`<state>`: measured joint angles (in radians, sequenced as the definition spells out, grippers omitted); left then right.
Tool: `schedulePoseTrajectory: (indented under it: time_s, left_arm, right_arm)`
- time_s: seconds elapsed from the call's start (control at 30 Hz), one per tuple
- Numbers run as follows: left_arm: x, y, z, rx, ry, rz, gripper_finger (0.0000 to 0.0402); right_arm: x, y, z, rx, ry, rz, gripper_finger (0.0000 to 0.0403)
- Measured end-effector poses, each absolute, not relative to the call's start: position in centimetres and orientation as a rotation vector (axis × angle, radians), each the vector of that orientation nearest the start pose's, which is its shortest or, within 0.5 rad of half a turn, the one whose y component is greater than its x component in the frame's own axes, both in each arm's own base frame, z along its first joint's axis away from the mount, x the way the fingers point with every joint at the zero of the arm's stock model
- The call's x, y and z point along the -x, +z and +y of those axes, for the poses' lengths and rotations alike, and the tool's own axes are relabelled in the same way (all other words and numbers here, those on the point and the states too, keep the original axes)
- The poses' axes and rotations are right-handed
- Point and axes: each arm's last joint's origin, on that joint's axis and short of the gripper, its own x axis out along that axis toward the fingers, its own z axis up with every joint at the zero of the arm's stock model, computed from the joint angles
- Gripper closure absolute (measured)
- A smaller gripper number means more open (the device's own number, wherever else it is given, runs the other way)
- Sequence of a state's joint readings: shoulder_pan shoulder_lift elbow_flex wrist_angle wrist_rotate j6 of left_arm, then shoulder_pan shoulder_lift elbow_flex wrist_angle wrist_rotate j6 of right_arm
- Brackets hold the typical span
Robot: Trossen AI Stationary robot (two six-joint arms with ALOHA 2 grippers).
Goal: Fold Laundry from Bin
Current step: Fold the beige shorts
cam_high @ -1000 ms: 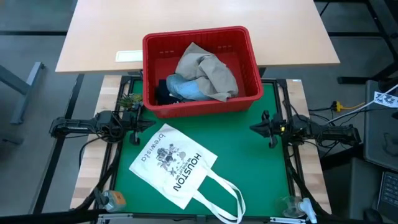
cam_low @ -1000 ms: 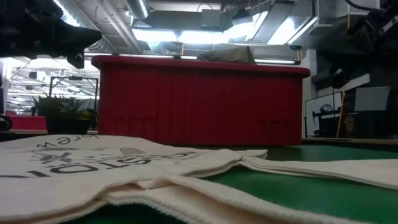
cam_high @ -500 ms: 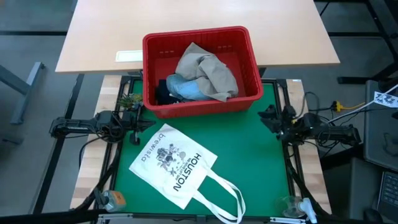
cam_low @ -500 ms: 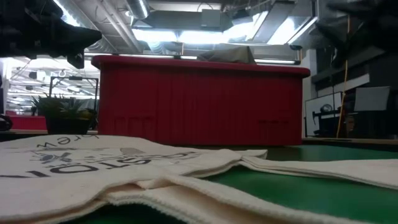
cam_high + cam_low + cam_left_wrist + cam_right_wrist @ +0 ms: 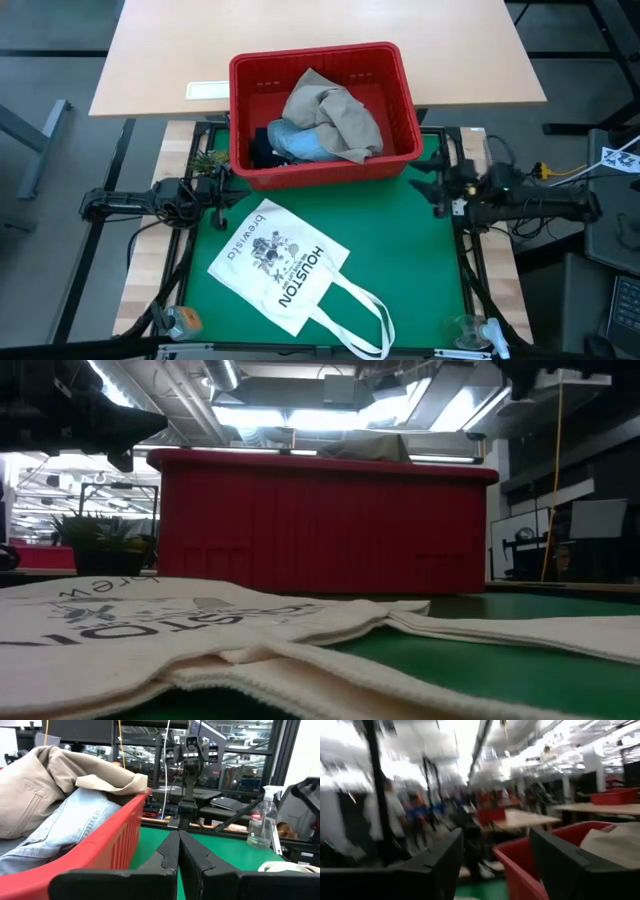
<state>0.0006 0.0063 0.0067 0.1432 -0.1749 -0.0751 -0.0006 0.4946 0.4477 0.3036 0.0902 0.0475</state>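
**Laundry heaped in bin, both arms clear**

High: red bin (image 5: pixel 325 110) at mat's far edge; laundry (image 5: pixel 325 125) inside, beige cloth crumpled over light blue denim, dark piece beside. Tote (image 5: pixel 285 265) flat on mat. Left gripper (image 5: pixel 222 192) near bin's corner. Right gripper (image 5: pixel 432 185) just beside bin's right corner.

Low: beige peeks above rim.

Left wrist: fingers (image 5: pixel 172 852) pressed together, empty.

Right wrist: fingers (image 5: pixel 445 860) spread wide, empty.

A light wooden desk (image 5: pixel 320 50) is placed beyond the green mat (image 5: pixel 400 260), over a grey floor (image 5: pixel 50 30). Exposed ducts and bright ceiling lights (image 5: pixel 330 400) are seen overhead in the low view. A potted plant (image 5: pixel 100 540) is set at the left. A clear spray bottle (image 5: pixel 261 822) is seen in the left wrist view. People (image 5: pixel 395 820) are blurred in the distance.
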Motion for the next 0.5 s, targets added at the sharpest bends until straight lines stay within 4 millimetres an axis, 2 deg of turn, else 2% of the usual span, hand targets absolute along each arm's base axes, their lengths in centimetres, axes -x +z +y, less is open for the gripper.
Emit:
schedulePoseTrajectory:
  time_s: [0.13,0.3,0.5]
  left_arm:
    - [-9.6,17.9,0.5,0.087,0.170,-0.150,0.0401]
    - [-9.6,17.9,0.5,0.087,0.170,-0.150,0.0401]
    - [-9.6,17.9,0.5,0.087,0.170,-0.150,0.0401]
  right_arm:
    - [-15.7,32.1,-0.6,0.032,-0.192,-0.048,0.0173]
    - [-19.7,33.4,-0.9,0.160,-0.299,0.192,0.0173]
    - [-24.3,34.8,-1.0,0.235,-0.302,0.301,0.0173]
